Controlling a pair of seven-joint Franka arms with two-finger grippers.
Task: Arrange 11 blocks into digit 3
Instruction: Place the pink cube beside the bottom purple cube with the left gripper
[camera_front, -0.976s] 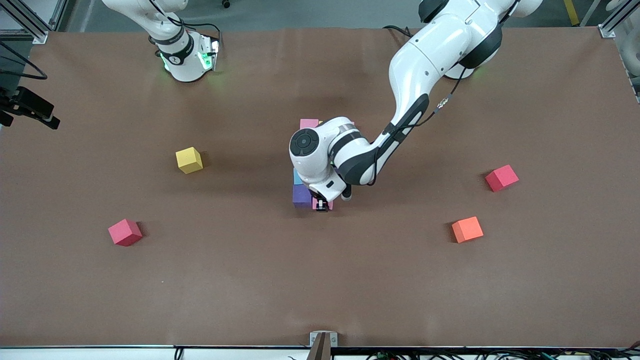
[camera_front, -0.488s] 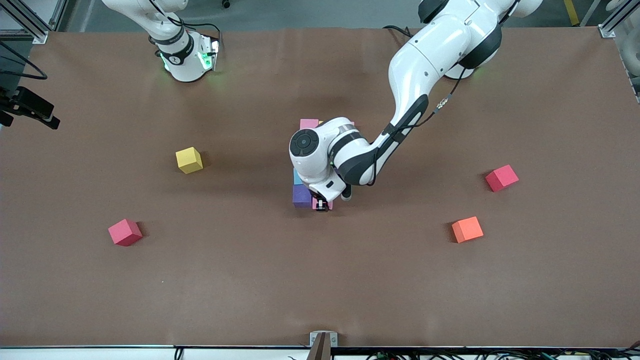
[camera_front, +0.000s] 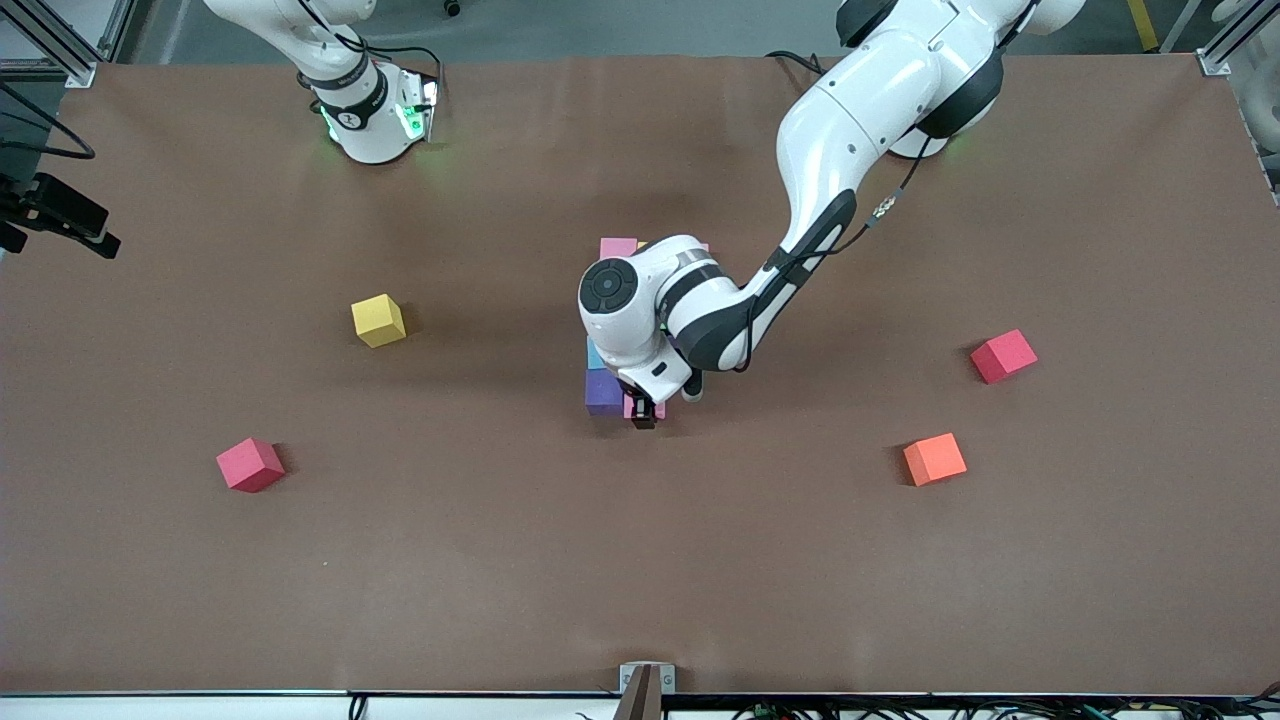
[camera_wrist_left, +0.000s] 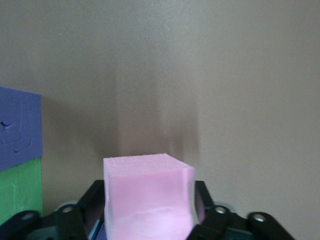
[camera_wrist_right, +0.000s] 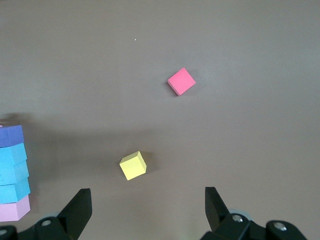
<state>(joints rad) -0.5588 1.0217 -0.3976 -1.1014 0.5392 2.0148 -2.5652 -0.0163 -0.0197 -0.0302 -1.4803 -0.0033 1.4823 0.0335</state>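
Blocks for the digit 3 (camera_front: 615, 330) sit mid-bench, mostly hidden under the left arm. The left gripper (camera_front: 645, 413) is low around a pink block (camera_wrist_left: 147, 192) beside the purple block (camera_front: 603, 391); I cannot tell if it has let go. Next it should lift straight up. The right gripper (camera_wrist_right: 147, 210) waits open, high over the yellow block (camera_front: 378, 320).

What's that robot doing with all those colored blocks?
It is building a number 3 out of blocks in the middle of the table. The left hand is down at the figure's end nearest the front camera, its fingers around a pink block set beside the purple block. The yellow block and orange block wait loose on the table. The right hand waits open, high above.
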